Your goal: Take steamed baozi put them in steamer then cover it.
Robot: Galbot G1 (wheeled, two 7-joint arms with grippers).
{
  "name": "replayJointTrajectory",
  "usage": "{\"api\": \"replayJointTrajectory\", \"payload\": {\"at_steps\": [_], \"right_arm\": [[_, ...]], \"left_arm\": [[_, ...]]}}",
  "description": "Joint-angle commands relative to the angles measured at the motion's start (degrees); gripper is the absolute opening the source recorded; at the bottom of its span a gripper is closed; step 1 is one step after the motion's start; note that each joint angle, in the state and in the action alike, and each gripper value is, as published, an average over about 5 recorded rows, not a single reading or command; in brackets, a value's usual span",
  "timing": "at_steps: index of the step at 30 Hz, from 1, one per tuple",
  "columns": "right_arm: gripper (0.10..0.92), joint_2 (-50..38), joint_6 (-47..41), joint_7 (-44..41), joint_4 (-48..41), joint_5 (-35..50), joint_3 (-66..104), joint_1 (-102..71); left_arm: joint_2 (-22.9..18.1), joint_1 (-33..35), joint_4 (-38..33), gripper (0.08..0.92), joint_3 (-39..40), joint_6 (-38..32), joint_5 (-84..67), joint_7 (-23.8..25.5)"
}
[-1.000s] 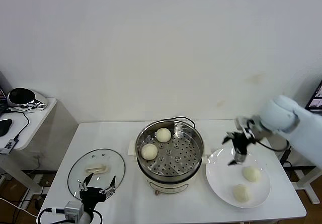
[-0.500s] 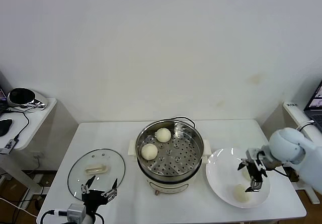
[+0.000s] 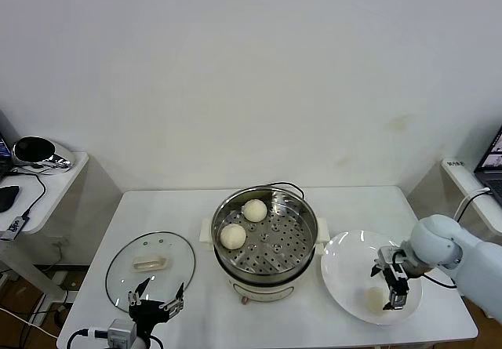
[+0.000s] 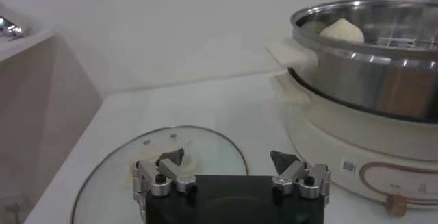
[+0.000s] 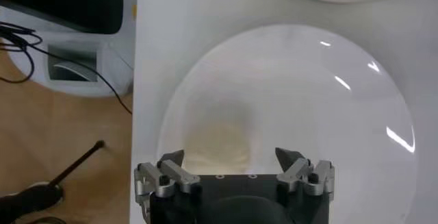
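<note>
Reaching: right gripper (image 3: 391, 288), jaws spread and empty, straddles a bun (image 3: 376, 299) at the plate's (image 3: 345, 274) 5 o'clock.
Waiting: left gripper (image 3: 155, 303), released, idles beside the lid (image 3: 150, 263), kept off so the steamer (image 3: 265, 235) stays loadable.

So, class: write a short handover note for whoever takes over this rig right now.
Right gripper: open, low over the white plate, a bun beside its fingers, nothing held.
Left gripper: open, parked at the table's near edge by the glass lid.
Done: two buns sit in the steamer.
Left: only one bun shows on the plate; move what remains into the steamer, then fit the lid.
</note>
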Motion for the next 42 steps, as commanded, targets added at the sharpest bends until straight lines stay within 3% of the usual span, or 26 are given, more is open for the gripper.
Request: {"api": "replayJointTrajectory", "payload": {"at_steps": [1, 16, 28, 42], "right_arm": [[0.823, 1.1, 0.2, 0.4, -1.0, -1.8, -0.9, -1.0], [0.818, 1.3, -0.6, 0.2, -1.8, -2.7, -1.2, -1.2], [0.621, 0.9, -1.4, 0.6, -1.9, -2.1, -0.2, -1.6], [0.553, -2.4, -2.8, -1.3, -0.6, 7.0, -1.1, 11.3]], "left_arm": [[0.0, 0.0, 0.3, 0.823, 0.1, 0.0, 0.0, 0.1], [0.1, -0.5, 1.5, 0.823, 0.2, 0.1, 0.0, 0.1], [-0.2, -0.9, 1.9, 0.823, 0.9, 0.1, 0.3, 0.0], [-0.6, -1.7, 2.4, 0.823, 1.8, 0.0, 0.8, -0.2]]}}
